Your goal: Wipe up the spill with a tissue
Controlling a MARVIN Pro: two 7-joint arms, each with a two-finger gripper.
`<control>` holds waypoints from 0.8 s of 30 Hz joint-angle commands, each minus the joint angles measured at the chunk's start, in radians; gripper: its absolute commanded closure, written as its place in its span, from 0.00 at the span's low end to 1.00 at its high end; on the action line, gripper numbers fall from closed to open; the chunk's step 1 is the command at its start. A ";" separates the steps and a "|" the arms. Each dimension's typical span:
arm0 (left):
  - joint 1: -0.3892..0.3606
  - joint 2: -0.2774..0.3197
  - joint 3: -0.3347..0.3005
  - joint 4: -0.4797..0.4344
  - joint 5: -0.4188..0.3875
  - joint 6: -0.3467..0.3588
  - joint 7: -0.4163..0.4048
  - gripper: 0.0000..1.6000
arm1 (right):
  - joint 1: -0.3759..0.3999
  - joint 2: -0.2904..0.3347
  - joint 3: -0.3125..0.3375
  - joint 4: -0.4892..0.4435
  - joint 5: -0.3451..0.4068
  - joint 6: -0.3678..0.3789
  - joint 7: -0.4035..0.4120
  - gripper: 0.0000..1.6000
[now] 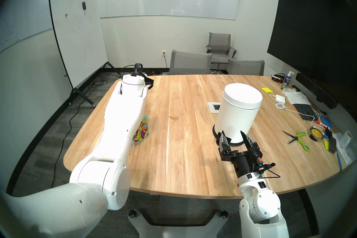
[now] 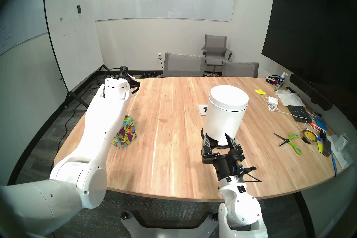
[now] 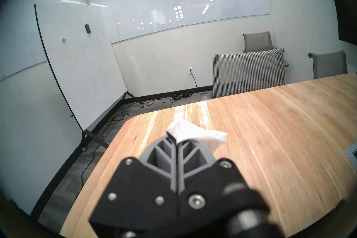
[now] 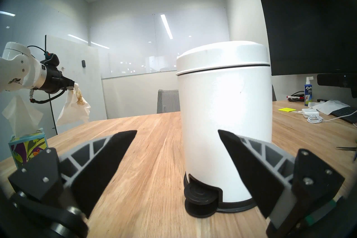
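Saw the left pincer (image 3: 176,143) pressed together, pinching the tissue (image 4: 74,108) at one corner. Found the tissue hanging crumpled below the fingertips, stained brown down the middle, held in the air over the far left part of the surface (image 1: 193,164), clear of the wood. Could not see the tissue in the head views, hidden behind the white left arm. Marked the spill (image 1: 174,116) as only a faint brown smear on the wood, about mid-surface, between the tissue box (image 1: 142,133) and the white pedal bin (image 1: 237,114), well apart from the tissue. Noted the tissue box with leaf print near the left edge, partly covered by the left arm, with a fresh sheet (image 4: 21,114) poking up from the top. Saw the right pincer (image 1: 232,133) spread wide, empty, hovering low just in front of the pedal bin, roughly level, fingers either side of the bin's base in the wrist view but not touching. Found the bin upright, lid down, black pedal facing the robot. Noted a white socket plate (image 1: 214,107) just behind the bin's left side. Logged clutter along the right edge: green-handled scissors (image 1: 297,138), a tape roll (image 1: 315,133), a spray bottle (image 1: 287,80), a keyboard (image 1: 305,111).
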State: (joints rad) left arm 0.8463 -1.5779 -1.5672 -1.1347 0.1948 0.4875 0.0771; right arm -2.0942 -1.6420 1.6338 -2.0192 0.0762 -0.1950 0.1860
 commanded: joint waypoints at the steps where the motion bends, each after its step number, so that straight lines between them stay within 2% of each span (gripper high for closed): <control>1: 0.025 -0.001 0.002 -0.118 -0.002 -0.043 0.002 1.00 | 0.010 0.001 0.000 -0.021 0.000 -0.007 0.001 0.00; 14: 0.106 -0.002 0.002 -0.264 -0.002 -0.093 0.011 1.00 | 0.014 0.001 0.001 -0.023 0.000 -0.008 0.001 0.00; 21: 0.160 0.000 0.002 -0.384 -0.002 -0.123 0.014 1.00 | 0.016 0.001 0.001 -0.025 0.000 -0.008 0.001 0.00; 24: 0.165 0.001 0.001 -0.394 -0.003 -0.126 0.014 1.00 | 0.016 0.001 0.001 -0.025 0.000 -0.008 0.001 0.00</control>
State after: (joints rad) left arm 0.9950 -1.5801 -1.5670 -1.4310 0.1957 0.3943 0.0945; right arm -2.0880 -1.6422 1.6338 -2.0198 0.0762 -0.1953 0.1860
